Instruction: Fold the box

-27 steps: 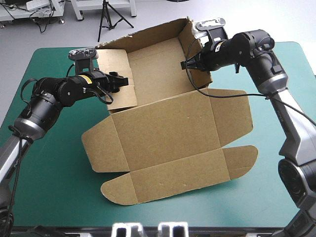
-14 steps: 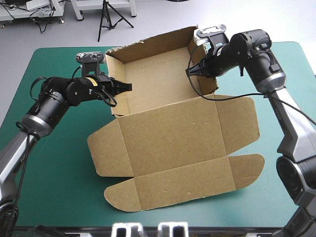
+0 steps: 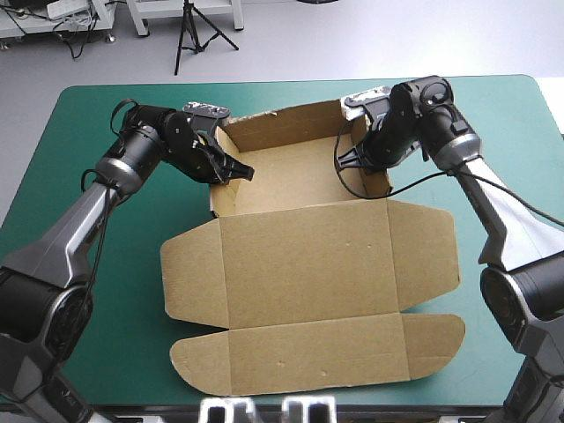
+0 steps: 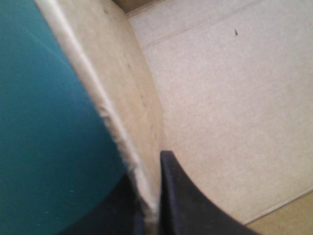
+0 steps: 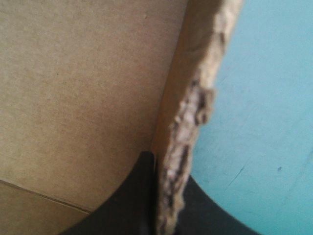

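Left claw (image 4: pixel 146 171) pinched tight on box (image 3: pixel 308 256) L wall, right claw (image 5: pixel 167 171) same on R wall, rest of box betw. them

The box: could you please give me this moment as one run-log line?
box: walls raised, lid flat | left end effector: shut on box side wall | right end effector: shut on opposite side wall

Just above the teal-green table (image 3: pixel 123 335) hangs the brown box (image 3: pixel 308 256), its lid lying flat.
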Controlling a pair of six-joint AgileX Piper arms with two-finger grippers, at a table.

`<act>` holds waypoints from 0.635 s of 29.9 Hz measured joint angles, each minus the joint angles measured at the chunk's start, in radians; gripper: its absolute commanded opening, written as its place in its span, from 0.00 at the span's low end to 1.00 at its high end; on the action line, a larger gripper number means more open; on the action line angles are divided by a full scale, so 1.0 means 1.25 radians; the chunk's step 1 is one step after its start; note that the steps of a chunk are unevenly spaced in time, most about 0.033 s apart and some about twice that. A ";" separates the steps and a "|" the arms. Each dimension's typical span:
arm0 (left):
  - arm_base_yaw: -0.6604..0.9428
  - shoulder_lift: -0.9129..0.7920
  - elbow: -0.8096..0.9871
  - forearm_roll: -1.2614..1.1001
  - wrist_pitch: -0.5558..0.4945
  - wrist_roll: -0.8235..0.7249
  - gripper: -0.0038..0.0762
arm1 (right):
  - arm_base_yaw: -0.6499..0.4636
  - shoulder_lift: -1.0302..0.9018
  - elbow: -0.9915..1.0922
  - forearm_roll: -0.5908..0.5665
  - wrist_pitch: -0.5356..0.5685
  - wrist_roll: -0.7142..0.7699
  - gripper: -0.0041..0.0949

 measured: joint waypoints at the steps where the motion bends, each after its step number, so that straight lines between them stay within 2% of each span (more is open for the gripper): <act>1: -0.001 0.016 -0.020 0.004 0.025 0.004 0.04 | -0.001 0.000 0.024 0.005 -0.002 0.006 0.02; 7: -0.011 0.075 -0.085 0.022 0.116 0.015 0.04 | -0.030 0.000 0.149 0.062 -0.028 0.031 0.02; 12: -0.024 0.095 -0.086 0.016 0.124 0.019 0.04 | -0.081 0.000 0.199 0.131 -0.035 0.014 0.02; 19: -0.069 0.127 -0.086 0.026 0.114 0.008 0.04 | -0.096 0.000 0.205 0.112 -0.025 -0.007 0.02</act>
